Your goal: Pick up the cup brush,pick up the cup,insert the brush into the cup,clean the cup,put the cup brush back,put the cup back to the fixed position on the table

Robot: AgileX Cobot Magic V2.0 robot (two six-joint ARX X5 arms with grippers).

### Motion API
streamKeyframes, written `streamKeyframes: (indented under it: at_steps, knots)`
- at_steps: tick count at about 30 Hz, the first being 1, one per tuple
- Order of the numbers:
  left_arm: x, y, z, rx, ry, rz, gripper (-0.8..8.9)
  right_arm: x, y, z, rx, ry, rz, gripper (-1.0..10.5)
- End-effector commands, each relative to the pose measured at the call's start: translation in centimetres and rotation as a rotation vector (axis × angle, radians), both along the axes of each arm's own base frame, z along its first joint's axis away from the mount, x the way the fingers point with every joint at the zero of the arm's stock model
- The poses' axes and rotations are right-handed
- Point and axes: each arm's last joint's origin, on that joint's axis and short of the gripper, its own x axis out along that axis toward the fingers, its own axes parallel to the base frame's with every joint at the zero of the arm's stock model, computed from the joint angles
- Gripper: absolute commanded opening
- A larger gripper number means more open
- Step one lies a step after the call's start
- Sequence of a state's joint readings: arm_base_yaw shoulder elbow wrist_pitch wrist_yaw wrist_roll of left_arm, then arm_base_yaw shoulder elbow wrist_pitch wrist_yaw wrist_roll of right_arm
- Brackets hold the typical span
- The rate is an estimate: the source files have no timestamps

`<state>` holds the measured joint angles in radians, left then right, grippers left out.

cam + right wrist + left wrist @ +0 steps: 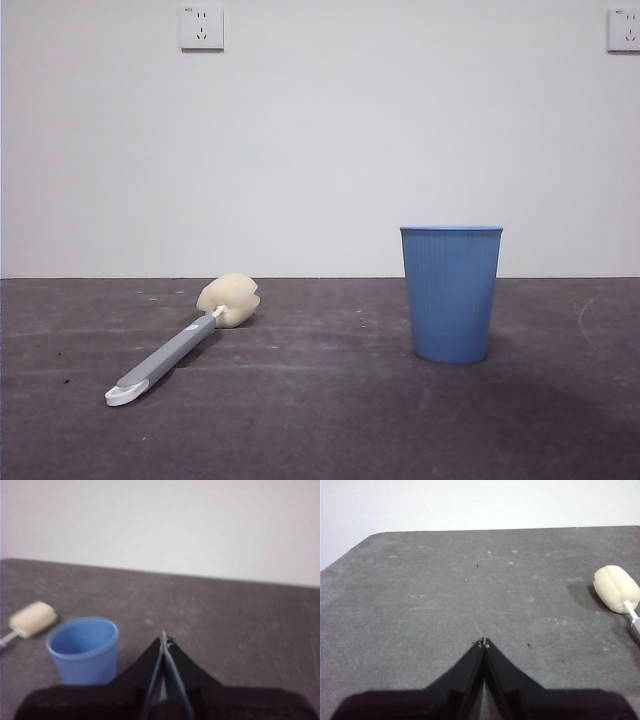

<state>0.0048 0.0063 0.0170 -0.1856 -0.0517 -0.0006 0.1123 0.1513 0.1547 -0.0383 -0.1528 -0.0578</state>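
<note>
The cup brush [178, 345] lies flat on the table [320, 420] at the left, its cream sponge head [229, 299] pointing away and its white looped end nearest the camera. The blue ribbed cup [451, 292] stands upright at the right. Neither arm shows in the front view. My left gripper [483, 642] is shut and hangs above bare table, with the sponge head [616, 588] off to one side. My right gripper [165, 639] is shut too, beside and above the cup [84, 650], whose open mouth looks empty. The sponge head [33, 619] shows beyond the cup.
A white wall rises behind the table's far edge, with one power socket [201, 27] at upper left and another [624, 30] at upper right. The left wrist view shows the table's rounded far corner [375, 535].
</note>
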Motion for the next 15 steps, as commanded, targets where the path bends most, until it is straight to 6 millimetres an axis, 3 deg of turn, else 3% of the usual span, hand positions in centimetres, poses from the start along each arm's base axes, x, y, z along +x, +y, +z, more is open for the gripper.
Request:
streamKeyframes:
  at_steps: [1,9,15]
  knots:
    - [0.1,0.0,-0.4,-0.004,0.005,0.001,-0.03,-0.2,-0.3,-1.0,0.018,-0.017,-0.027,0.0]
    - [0.1,0.0,-0.4,-0.004,0.005,0.002,-0.03,-0.2,-0.7,-4.2,0.029,0.037,-0.077,0.0]
    - [0.1,0.0,-0.4,-0.004,0.005,0.001,-0.03,-0.3,-0.8,-5.3,0.011,0.141,-0.084,0.0]
